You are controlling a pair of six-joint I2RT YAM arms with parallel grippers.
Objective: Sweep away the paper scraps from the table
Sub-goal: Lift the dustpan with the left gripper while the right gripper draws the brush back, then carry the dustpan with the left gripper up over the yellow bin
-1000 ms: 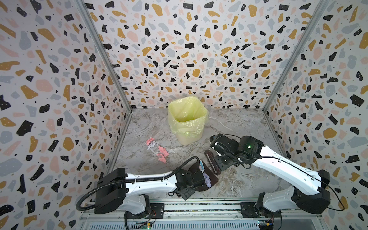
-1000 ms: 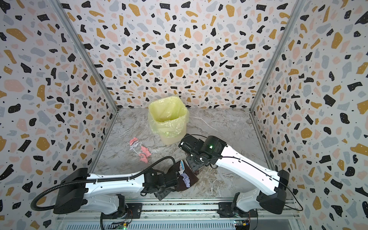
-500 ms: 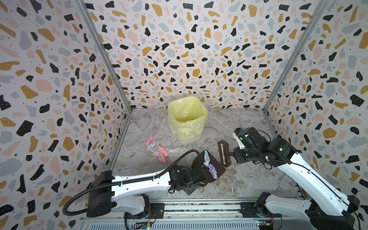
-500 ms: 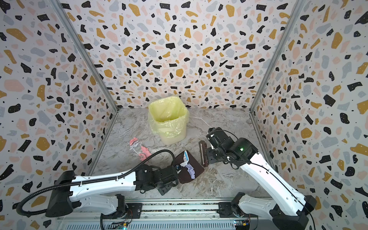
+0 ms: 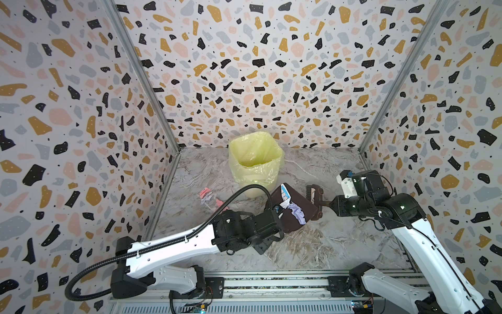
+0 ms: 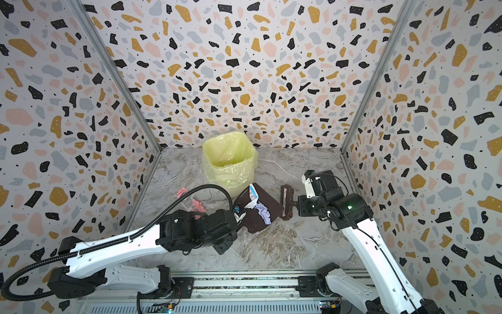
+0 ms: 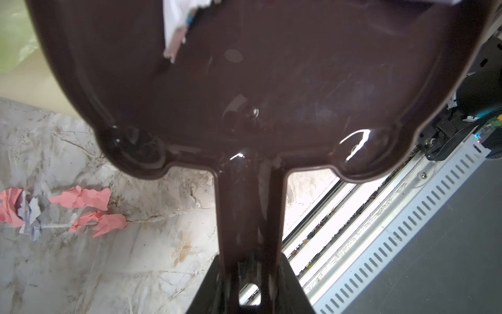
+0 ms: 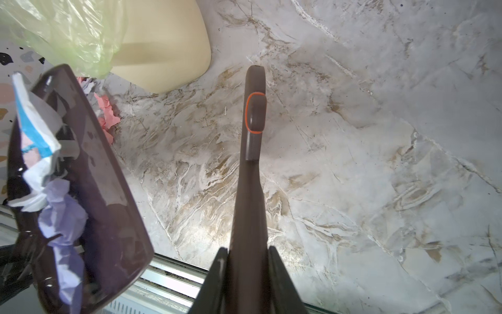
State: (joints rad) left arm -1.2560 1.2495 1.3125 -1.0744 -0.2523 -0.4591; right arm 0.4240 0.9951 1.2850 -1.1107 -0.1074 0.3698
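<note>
My left gripper [image 7: 250, 271] is shut on the handle of a dark brown dustpan [image 5: 307, 206] [image 7: 244, 81], held tilted just right of the bin's base. Lilac and white-and-blue paper scraps [image 5: 297, 213] [image 8: 62, 217] lie in the pan. More paper scraps [image 5: 206, 194] [image 7: 81, 198], pink and lilac, lie on the marble table [image 5: 312, 244] left of the bin. My right gripper [image 8: 248, 261] [image 5: 330, 205] is shut on the handle of a brown brush [image 5: 315, 194] [image 8: 254, 114], whose head stands just right of the pan, apart from it.
A bin with a yellow liner [image 5: 254, 160] [image 6: 228, 160] stands at the back middle of the table. Speckled walls close in three sides. A metal rail [image 5: 271, 282] runs along the front edge.
The left gripper has carried the dustpan with its scraps back toward the bin. The right gripper has drawn the brush away to the right, off the pan.
</note>
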